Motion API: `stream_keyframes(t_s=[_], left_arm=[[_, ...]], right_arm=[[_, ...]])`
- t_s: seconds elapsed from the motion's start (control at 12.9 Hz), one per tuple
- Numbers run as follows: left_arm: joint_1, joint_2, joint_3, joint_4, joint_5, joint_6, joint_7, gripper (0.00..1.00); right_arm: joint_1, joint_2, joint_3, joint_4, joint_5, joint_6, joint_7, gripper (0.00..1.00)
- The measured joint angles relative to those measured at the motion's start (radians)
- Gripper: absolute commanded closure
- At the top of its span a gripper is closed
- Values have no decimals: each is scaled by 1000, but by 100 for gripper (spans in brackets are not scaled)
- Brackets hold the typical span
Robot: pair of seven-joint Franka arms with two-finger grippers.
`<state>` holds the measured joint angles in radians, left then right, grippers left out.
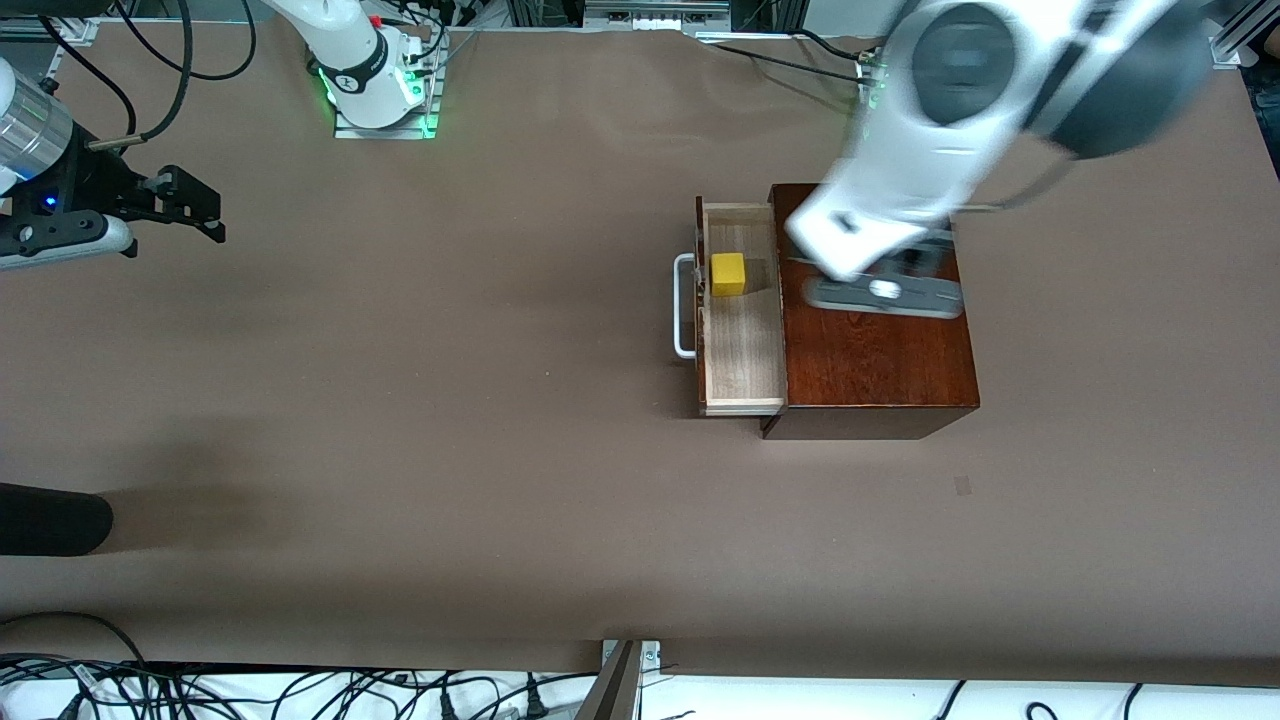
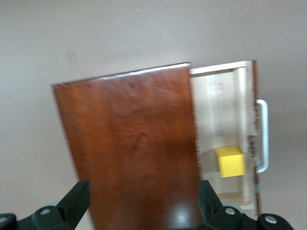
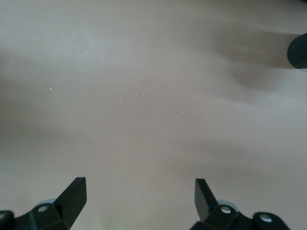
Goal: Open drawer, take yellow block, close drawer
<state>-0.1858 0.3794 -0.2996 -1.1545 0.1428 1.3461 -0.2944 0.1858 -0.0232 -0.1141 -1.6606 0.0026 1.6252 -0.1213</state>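
Drawer [image 1: 742, 340] pulled out, yellow block [image 1: 728, 274] seen inside.
Left end effector [image 2: 141, 203] is held spread over the wooden box [image 1: 870, 340]; right end effector [image 3: 139, 196] is held spread over bare table [image 1: 400, 400].

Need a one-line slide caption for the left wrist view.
Left claw open above the wooden box; drawer pulled out, yellow block inside.

left arm [image 1: 930, 180]: motion-blurred, covers part of the wooden box [image 1: 880, 350] top
left gripper [image 2: 141, 201]: fingers cut off by frame edge
right gripper [image 3: 139, 199]: fingers and wrist show
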Motion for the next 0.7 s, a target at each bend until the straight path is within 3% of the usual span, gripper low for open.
stream_keyframes(t_s=[0.46, 0.54, 0.7], left_arm=[[185, -35, 2, -8, -31, -9, 279, 0], [192, -66, 17, -35, -49, 2, 311, 0], [188, -171, 108, -190, -139, 136, 393, 0]], right_arm=[[0, 0, 2, 0, 0, 2, -1, 0], [1, 0, 7, 1, 0, 5, -1, 0], [3, 0, 23, 7, 2, 11, -1, 0]])
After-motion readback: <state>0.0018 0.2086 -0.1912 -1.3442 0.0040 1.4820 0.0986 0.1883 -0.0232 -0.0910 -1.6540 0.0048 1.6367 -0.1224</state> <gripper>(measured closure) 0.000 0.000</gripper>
